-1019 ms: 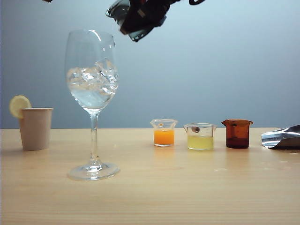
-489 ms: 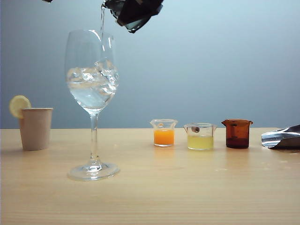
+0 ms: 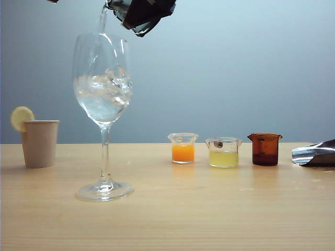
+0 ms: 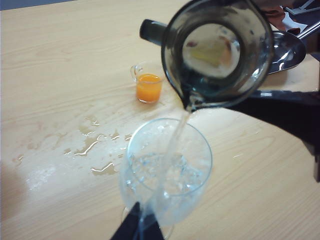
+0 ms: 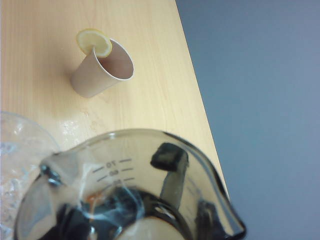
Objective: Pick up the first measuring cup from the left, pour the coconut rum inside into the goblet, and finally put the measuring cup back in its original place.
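The right claw (image 3: 144, 13) is hanging at the top of the exterior view, above and slightly to the right of the goblet (image 3: 103, 94), and it is gripping the first measuring cup (image 3: 118, 7), its fingers (image 5: 169, 159) showing dark through the smoky wall in the right wrist view. The cup is tilting with its spout directly over the goblet's rim, and the coconut rum (image 4: 176, 137) is running in a thin clear stream from the spout down into the bowl, where ice is sitting in clear liquid. The goblet is standing upright on the tabletop (image 3: 209, 209) directly beneath the cup's spout. Well below and to the right of the right claw, three small beakers are standing in a row: an orange-filled beaker (image 3: 183, 148), a pale yellow beaker (image 3: 223, 152) and an amber beaker (image 3: 265, 149). Far below on the other side, a tan paper cup (image 3: 40, 143) is carrying a lemon slice (image 3: 21, 117) on its rim. Only a dark tip of the left claw (image 4: 137, 227) is showing, close beside the goblet's bowl, and it is closed. Small puddles (image 4: 95, 145) are lying on the tabletop near the goblet.
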